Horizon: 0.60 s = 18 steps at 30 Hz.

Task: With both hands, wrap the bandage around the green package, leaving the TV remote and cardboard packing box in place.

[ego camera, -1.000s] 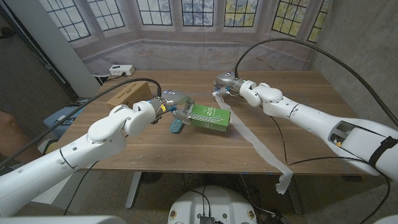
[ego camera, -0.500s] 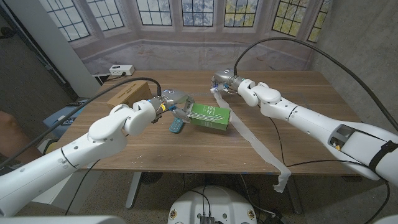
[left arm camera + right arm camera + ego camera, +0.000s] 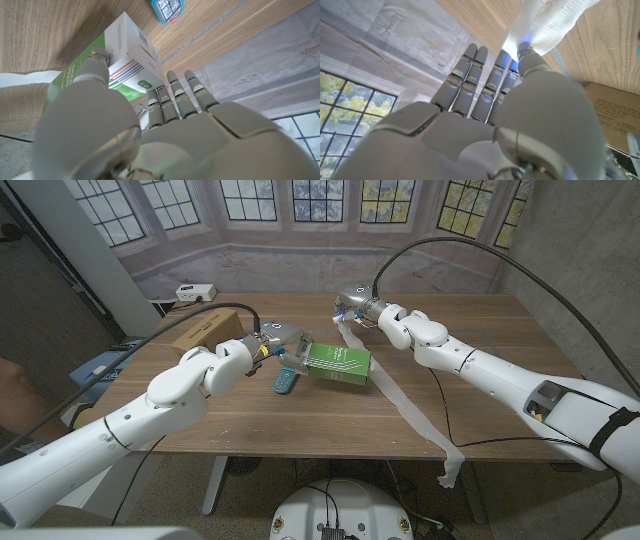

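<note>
I see the green package point(image 3: 338, 366) above the table, gripped at its end by my left hand point(image 3: 281, 346), the TV remote point(image 3: 285, 381) just below that hand. My right hand point(image 3: 352, 307) pinches the bandage point(image 3: 400, 402) beyond the package; the cardboard packing box point(image 3: 205, 328) sits behind my left arm.

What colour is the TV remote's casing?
Blue, a bright turquoise shade, on the TV remote; the left wrist view shows it best.
</note>
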Available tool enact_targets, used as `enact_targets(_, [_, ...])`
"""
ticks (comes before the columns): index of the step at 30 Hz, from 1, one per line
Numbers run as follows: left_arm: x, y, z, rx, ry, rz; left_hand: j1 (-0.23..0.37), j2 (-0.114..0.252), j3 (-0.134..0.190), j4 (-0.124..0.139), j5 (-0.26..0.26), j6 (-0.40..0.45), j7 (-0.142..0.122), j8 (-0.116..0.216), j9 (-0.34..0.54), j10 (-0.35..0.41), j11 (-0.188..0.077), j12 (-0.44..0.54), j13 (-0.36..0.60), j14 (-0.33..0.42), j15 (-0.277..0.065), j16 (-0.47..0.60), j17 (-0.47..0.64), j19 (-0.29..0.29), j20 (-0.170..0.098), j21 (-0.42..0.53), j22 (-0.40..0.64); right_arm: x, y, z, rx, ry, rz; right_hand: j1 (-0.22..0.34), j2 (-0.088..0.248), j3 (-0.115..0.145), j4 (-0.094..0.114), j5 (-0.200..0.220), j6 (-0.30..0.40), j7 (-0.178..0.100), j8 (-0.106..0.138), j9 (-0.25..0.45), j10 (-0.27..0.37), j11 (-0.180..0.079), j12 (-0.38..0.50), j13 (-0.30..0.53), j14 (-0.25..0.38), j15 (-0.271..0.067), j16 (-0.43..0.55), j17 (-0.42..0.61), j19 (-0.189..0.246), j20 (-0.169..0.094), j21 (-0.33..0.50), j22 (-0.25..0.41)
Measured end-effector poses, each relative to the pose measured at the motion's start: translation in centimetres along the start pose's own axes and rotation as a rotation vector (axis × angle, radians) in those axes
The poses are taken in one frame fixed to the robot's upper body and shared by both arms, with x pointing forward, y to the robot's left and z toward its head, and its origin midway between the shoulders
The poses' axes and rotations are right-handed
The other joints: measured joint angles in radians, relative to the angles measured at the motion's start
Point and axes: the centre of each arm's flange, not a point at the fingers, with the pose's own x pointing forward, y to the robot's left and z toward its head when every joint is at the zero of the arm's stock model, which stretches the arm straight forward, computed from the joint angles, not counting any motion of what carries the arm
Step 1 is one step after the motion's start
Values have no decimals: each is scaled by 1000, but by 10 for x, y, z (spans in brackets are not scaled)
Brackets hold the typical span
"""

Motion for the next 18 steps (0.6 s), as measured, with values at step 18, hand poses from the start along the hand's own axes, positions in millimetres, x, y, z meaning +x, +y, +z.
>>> enact_targets(18, [13,5,10,-26,22,20,-1,1,0,0,0,0,0,0,1,0,0,-2,7,5,5,0,5,-9,-1,0,0,-1,-17,11,32,38,-51,12,1,-3,3,-4,1,2,0,0,4,5,0,5,8,-5,0,5,3,-3,0,0])
